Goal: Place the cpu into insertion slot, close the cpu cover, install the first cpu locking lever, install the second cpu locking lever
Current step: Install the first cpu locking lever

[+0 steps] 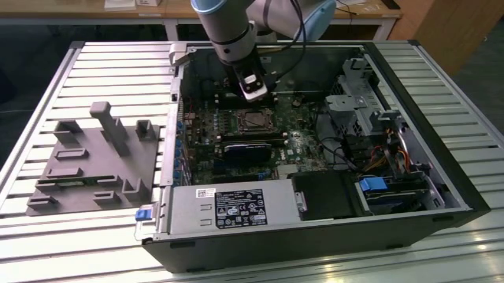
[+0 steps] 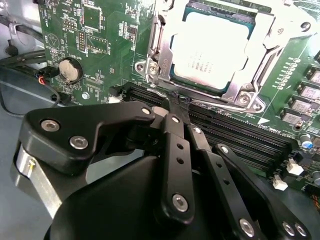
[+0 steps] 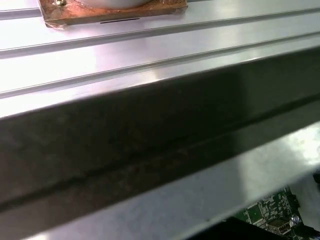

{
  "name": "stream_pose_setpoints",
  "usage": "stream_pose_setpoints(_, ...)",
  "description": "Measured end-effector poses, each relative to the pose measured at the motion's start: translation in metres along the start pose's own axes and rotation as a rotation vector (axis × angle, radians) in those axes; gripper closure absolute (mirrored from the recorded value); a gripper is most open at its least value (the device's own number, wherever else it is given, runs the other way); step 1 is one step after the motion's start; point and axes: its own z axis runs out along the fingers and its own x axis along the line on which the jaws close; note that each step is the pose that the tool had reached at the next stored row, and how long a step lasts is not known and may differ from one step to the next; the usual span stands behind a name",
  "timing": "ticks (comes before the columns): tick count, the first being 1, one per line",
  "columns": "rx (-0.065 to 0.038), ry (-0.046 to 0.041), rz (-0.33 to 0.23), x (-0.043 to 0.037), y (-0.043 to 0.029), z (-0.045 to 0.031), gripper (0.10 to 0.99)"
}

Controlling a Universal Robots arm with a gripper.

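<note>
Tool (image 2: 173,104) pinched shut beside insertion slot (image 2: 173,75), cpu (image 2: 210,47) inside it under cpu cover (image 2: 159,45), within open computer case (image 1: 461,177).

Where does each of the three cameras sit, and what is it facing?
Exterior view: off the arm, looking down into the computer case on the slatted table; the arm and end effector show near the cpu.
Second wrist view: on the arm, looking along the end effector at the cpu under the cpu cover.
First wrist view: on the arm, facing the case's wall, table slats and a corner of the green board.
Shared: exterior and second wrist views both show end effector and cpu.
</note>
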Motion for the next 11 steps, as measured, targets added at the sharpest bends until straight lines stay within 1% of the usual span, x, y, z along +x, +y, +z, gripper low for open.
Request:
stream_pose_setpoints(7, 0.001, -0.0004, 0.0, -0.0002, -0.0004, 0.0019, 0.984)
stream_pose_setpoints(11, 0.001, -0.0004, 0.0, -0.0011, -0.0027, 0.0027, 0.984)
